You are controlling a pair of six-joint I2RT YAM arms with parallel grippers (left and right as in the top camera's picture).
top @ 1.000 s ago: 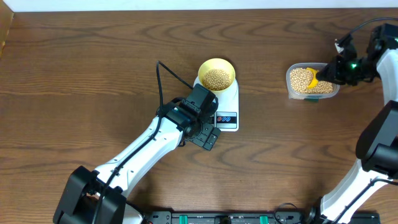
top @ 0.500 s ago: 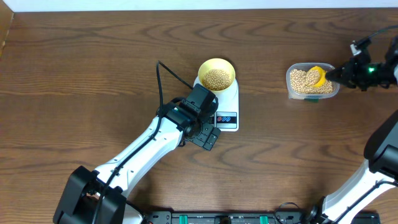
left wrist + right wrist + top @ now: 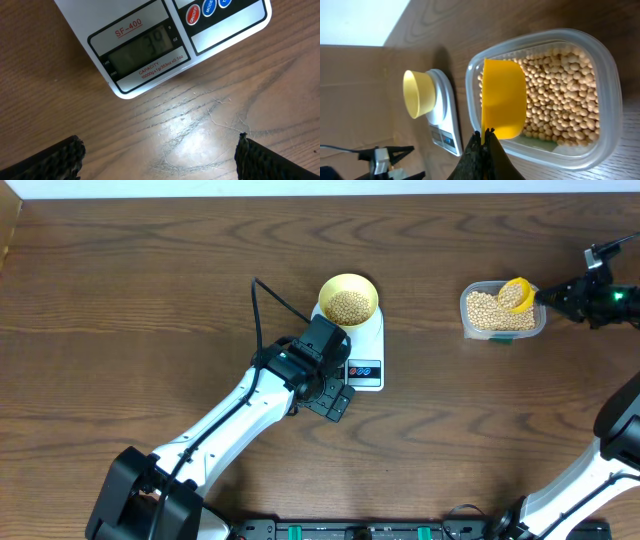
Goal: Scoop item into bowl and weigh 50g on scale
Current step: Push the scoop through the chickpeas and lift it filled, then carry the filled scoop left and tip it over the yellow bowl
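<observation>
Overhead view of a brown wooden table [image 3: 150, 280]. A white scale [image 3: 368, 340] sits near the middle, and a small pale yellow bowl [image 3: 348, 285] stands on its far end, holding a mound of tan beans [image 3: 349, 307]. The left gripper [image 3: 334, 400] hovers just in front of the scale's near edge. Its wrist camera looks down on bare wood with the two ridged black fingers [image 3: 60, 160] at the bottom corners of the frame, spread wide apart and holding nothing. That close view shows the scale's front panel. "SF-400" is printed in red above the grey display [image 3: 142, 52], which shows faint digits that look like 39. Below it is a red line beginning "CAPACITY", the rest too small to read with confidence. A red button [image 3: 193, 14] is marked "ON/OFF", and the blue button [image 3: 209, 5] beside it is marked "MODE". Well to the right, a clear plastic tub [image 3: 466, 320] holds more beans. The right gripper [image 3: 548, 296] is at the tub's right edge, its fingers pinched shut on the handle of a yellow scoop [image 3: 515, 292], whose cup sits over the beans inside the tub.
</observation>
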